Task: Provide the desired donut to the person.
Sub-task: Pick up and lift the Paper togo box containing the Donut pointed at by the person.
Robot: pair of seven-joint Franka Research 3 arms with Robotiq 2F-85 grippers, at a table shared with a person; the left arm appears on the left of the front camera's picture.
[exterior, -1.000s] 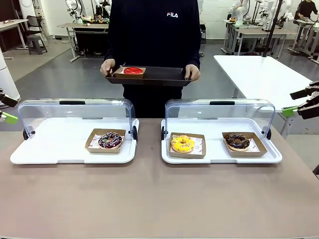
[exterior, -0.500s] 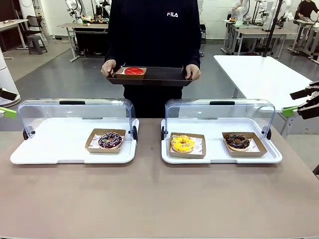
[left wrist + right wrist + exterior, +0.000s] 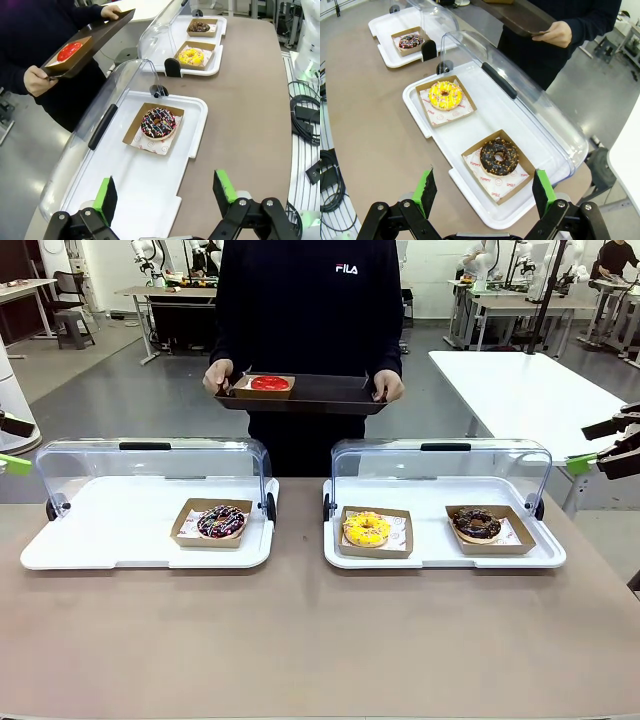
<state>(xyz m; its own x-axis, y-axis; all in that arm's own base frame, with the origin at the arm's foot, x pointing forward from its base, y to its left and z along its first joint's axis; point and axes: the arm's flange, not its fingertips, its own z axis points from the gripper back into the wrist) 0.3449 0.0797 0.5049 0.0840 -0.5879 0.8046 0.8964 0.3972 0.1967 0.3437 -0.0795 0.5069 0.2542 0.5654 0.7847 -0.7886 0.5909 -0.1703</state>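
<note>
The person (image 3: 310, 310) in a dark FILA sweatshirt stands at the far side, holding a dark tray (image 3: 320, 393) with both hands; a red donut (image 3: 269, 383) in a cardboard box lies on its left part. A sprinkled chocolate donut (image 3: 221, 521) sits in the left display tray (image 3: 100, 530). A yellow donut (image 3: 367, 529) and a chocolate donut (image 3: 476, 524) sit in the right display tray (image 3: 440, 558). My left gripper (image 3: 165, 197) hangs open above the left tray's near end. My right gripper (image 3: 482, 192) hangs open to the right of the chocolate donut (image 3: 499, 157).
Both display trays have clear lids (image 3: 150, 465) tipped back toward the person. The brown table (image 3: 320, 640) stretches bare in front of the trays. A white table (image 3: 520, 390) stands at the back right. Cables (image 3: 305, 117) lie beyond the table edge in the left wrist view.
The person still holds the dark tray at about the same height. My left gripper at the picture's left edge has drifted up and outward a little. The right gripper has not moved.
</note>
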